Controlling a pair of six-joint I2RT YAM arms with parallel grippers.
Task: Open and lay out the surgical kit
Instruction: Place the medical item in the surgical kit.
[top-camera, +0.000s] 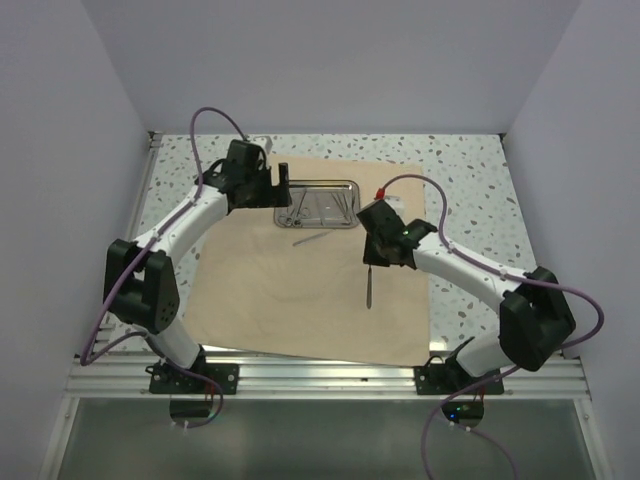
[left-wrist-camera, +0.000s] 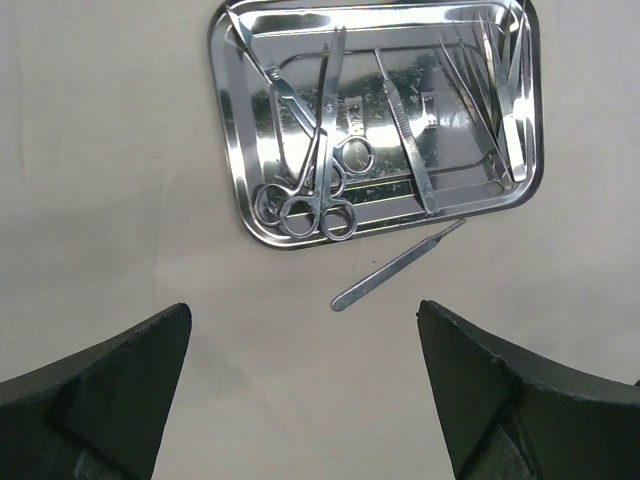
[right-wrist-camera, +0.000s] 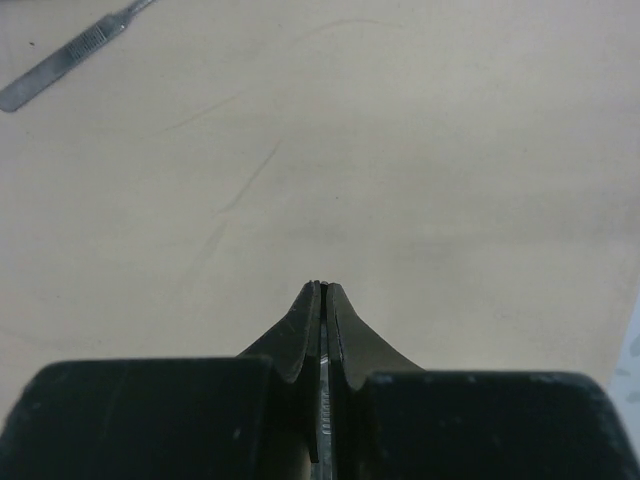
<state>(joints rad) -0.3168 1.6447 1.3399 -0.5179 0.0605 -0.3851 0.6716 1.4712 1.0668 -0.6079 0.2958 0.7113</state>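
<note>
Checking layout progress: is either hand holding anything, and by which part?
The right hand pinches a slim silver instrument by one end; left hand holds nothing.

i see my left arm (top-camera: 185, 225) stretched forward with the left gripper (left-wrist-camera: 302, 315) spread wide, my right arm (top-camera: 470, 268) bent inward, the right gripper (right-wrist-camera: 322, 292) pinching a slim steel instrument (top-camera: 368, 286)

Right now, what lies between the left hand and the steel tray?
One slim silver instrument on bare cloth, just outside the tray rim; left wrist view shows it.
</note>
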